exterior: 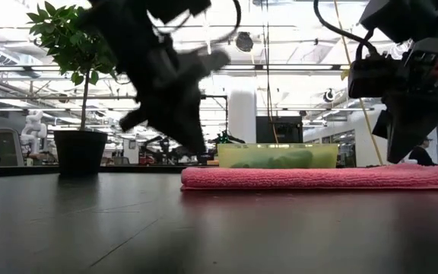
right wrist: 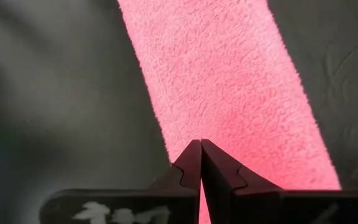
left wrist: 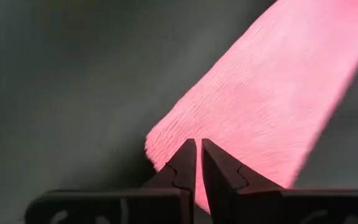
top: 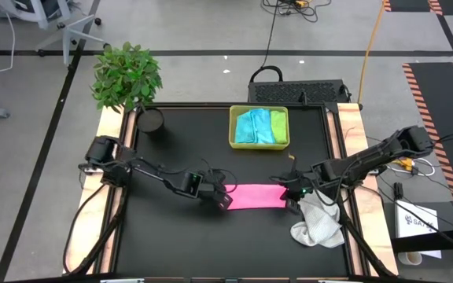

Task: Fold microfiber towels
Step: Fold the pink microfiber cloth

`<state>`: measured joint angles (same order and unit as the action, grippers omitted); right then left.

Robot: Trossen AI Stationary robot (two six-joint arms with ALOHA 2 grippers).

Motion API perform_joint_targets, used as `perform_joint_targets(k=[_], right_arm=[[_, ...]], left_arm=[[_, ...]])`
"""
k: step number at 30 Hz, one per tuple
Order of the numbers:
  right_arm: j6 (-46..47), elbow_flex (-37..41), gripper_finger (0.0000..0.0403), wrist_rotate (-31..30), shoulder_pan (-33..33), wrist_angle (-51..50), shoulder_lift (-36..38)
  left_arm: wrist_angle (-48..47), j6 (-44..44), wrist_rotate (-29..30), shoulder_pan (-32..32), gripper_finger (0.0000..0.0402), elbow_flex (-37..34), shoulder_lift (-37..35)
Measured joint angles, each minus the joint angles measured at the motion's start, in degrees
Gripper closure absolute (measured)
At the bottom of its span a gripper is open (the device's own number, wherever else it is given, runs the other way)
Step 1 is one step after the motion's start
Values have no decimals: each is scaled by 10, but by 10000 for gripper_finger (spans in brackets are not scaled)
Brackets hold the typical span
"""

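Pink towel (top: 255, 196), folded into a long strip, is laid flat on the black table (top: 179, 244), between the two grippers. The left gripper (top: 225, 200) is held over its left end, fingers nearly together, nothing gripped. The right gripper (top: 290, 196) is held over the right end, fingers pressed shut, empty. Light blue, teal and lime green towels (top: 260, 126) are stacked in the yellow-green tray (top: 233, 118). The white towel (top: 318, 221) is crumpled near the table's right edge.
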<state>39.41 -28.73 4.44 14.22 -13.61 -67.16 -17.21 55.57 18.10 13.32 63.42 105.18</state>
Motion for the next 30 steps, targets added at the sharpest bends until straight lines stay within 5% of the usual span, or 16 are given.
perform_joint_targets(k=[9, 16, 30], right_arm=[[-10, 0, 403, 4, -34, 1, 0], [-15, 0, 396, 67, -84, -31, 0], [-10, 0, 295, 256, -222, -29, 0]], left_arm=[[-5, -54, 25, 8, 376, 16, -41], [13, -41, 23, 7, 376, 16, -22], [2, -68, 24, -6, 376, 16, -20]])
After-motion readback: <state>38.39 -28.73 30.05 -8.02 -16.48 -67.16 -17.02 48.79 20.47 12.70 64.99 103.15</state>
